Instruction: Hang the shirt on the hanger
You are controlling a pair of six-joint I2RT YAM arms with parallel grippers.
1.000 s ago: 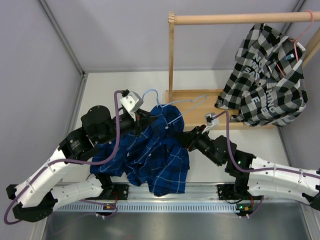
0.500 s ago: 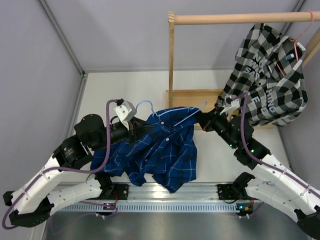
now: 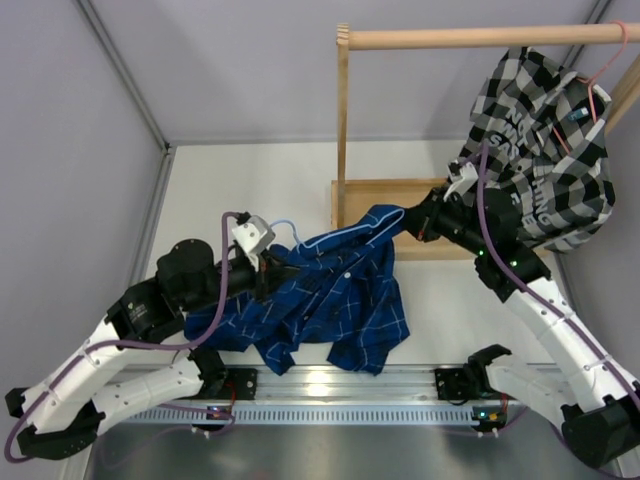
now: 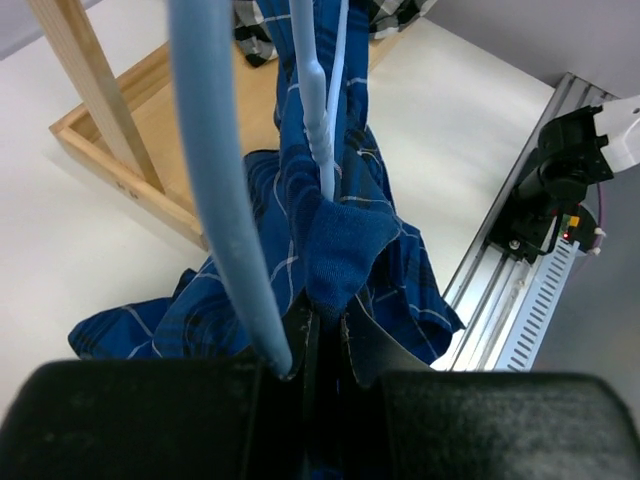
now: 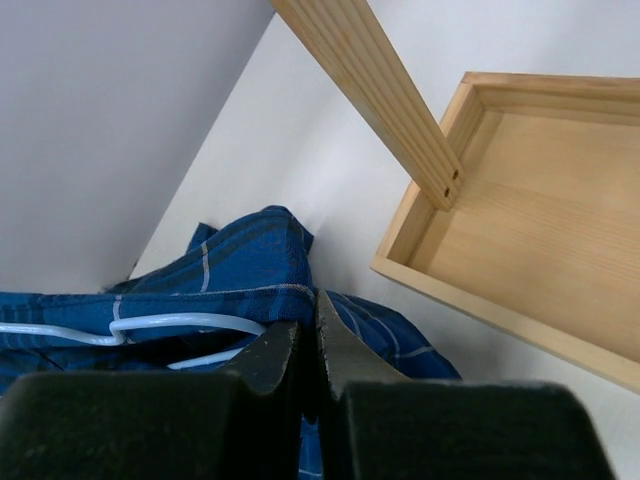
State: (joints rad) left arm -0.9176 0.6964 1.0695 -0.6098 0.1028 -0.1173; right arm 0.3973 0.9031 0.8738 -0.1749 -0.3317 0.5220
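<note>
The royal-blue plaid shirt hangs stretched between both grippers above the table, its lower part drooping toward the near edge. My left gripper is shut on a fold of the shirt. The light-blue wire hanger runs beside its left finger, the hook sticking out behind; I cannot tell whether the wire is pinched too. My right gripper is shut on the shirt's hemmed edge, near the wooden tray. The hanger's wire lies inside the fabric just left of the right jaws.
A wooden rack stands at the back right: upright post, top rail, base tray. A black-and-white checked shirt hangs from it on a pink hanger. A metal rail runs along the near edge.
My right gripper has moved up and to the right with the shirt's edge, pulling the shirt out toward the rack's tray. My left gripper has shifted slightly down and left, still holding.
</note>
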